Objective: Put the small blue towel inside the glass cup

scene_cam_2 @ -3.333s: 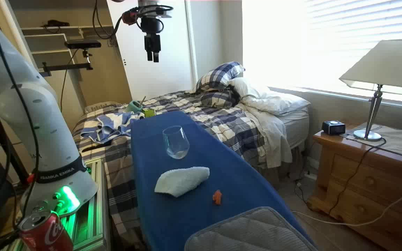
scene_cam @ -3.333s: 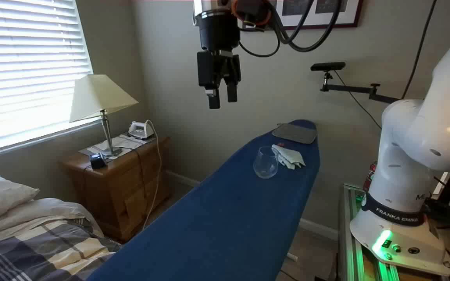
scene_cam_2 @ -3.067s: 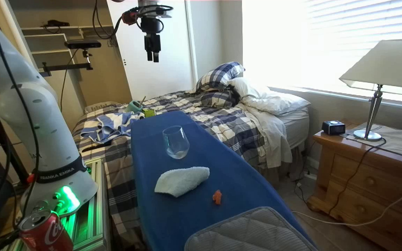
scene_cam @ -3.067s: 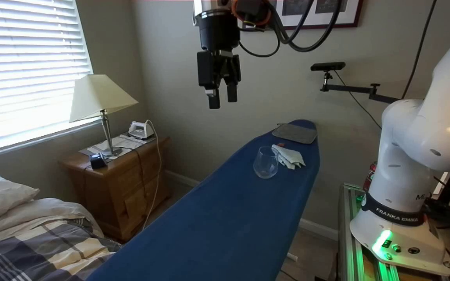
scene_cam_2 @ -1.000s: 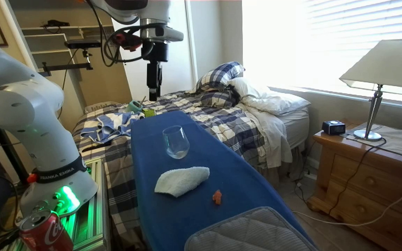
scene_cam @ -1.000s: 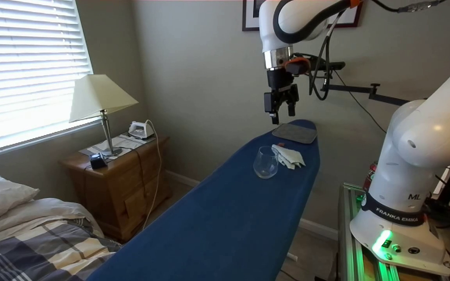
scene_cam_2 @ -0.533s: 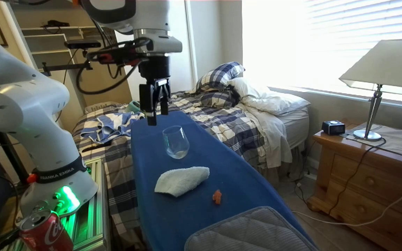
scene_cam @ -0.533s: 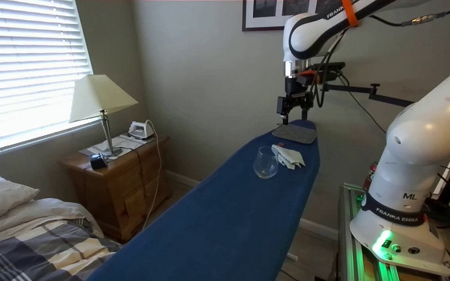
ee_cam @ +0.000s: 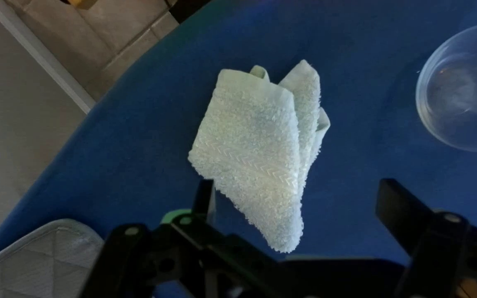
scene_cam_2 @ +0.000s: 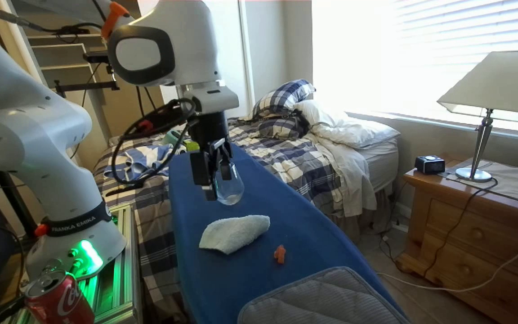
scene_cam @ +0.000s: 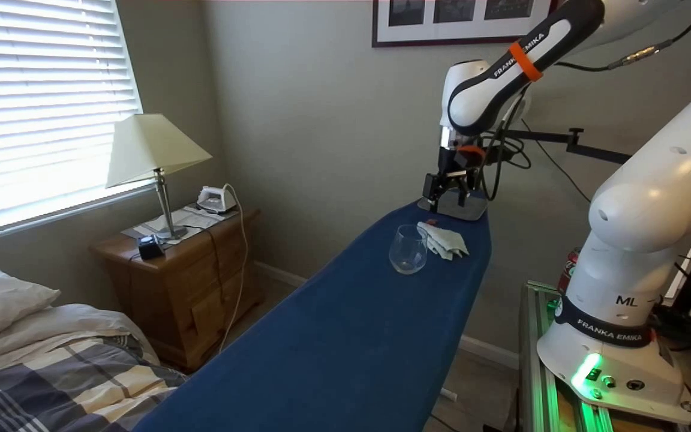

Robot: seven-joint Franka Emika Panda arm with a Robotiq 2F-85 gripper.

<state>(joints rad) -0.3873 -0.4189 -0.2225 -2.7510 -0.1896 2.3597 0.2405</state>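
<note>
A small folded towel, pale and nearly white, lies on the blue ironing board in both exterior views (scene_cam: 444, 241) (scene_cam_2: 234, 234). It lies in the middle of the wrist view (ee_cam: 255, 136). The clear glass cup stands upright beside it in both exterior views (scene_cam: 408, 252) (scene_cam_2: 231, 193); part of it shows at the right edge of the wrist view (ee_cam: 458, 91). My gripper (scene_cam: 447, 207) is open and empty, above the board. In an exterior view the gripper (scene_cam_2: 218, 189) covers part of the cup. In the wrist view the towel's narrow end lies between the gripper's (ee_cam: 296, 186) spread fingers.
The ironing board (scene_cam: 345, 336) is narrow. A grey quilted pad (scene_cam_2: 322, 297) lies at its end, with a small orange object (scene_cam_2: 279, 254) near the towel. A red can (scene_cam_2: 61, 299) stands by the robot base. A lamp (scene_cam_2: 495, 90) stands on the nightstand (scene_cam_2: 470, 234).
My gripper has come down from high up and moved over the end of the board with the towel, turning on the way. It stays open. Towel and cup have not moved.
</note>
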